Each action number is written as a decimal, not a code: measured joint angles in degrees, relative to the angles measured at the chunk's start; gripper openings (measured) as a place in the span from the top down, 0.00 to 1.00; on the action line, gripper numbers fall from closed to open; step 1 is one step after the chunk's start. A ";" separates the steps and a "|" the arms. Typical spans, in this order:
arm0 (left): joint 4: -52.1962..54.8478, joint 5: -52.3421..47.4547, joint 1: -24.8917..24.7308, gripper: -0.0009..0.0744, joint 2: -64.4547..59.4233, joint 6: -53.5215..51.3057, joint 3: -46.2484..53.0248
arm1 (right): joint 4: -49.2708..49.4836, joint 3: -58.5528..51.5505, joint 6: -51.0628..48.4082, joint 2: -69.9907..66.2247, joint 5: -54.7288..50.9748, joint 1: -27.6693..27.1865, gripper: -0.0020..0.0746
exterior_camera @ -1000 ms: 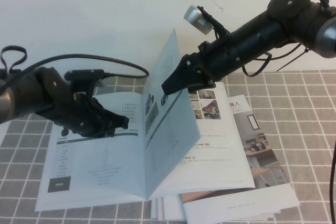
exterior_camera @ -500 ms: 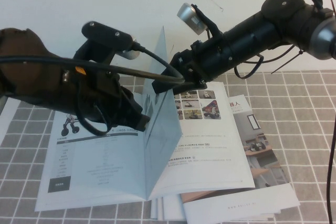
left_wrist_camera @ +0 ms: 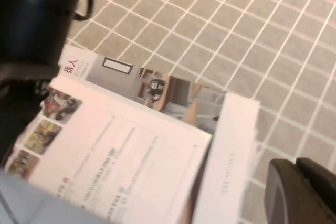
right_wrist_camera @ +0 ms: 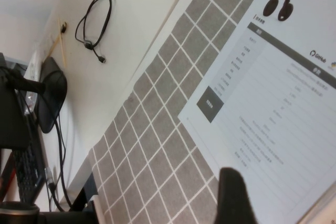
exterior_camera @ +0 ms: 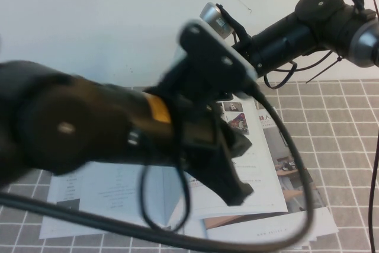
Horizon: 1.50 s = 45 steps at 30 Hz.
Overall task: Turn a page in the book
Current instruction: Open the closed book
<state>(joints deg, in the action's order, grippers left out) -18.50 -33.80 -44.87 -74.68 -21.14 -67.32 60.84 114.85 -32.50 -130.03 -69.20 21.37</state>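
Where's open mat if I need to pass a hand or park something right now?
Bare tiles lie right of the brochure and left of the book, past its left edge. The middle is crowded: the left gripper hangs over the book, and the right gripper sits behind the left arm there.

White glossy book [exterior_camera: 249, 170] open flat on tiled table, page hidden
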 joint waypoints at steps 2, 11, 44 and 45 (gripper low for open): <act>4.61 2.18 -1.67 0.99 -2.52 0.22 0.00 | 0.10 0.14 0.00 0.00 0.00 0.00 0.44; 21.95 5.26 -2.87 0.99 -11.71 9.82 0.14 | 0.10 0.20 0.00 0.00 0.00 0.00 0.44; 50.80 -13.81 1.92 0.99 -13.44 50.48 1.64 | -24.94 -2.32 -0.27 0.48 -0.73 0.00 0.83; 50.13 -13.35 2.73 0.99 -13.56 50.63 2.36 | -24.72 -3.50 -0.66 0.48 -0.73 0.00 0.86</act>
<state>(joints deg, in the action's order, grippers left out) 31.63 -47.15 -42.14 -88.24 29.49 -64.96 36.11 111.35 -33.16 -129.56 -69.93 21.37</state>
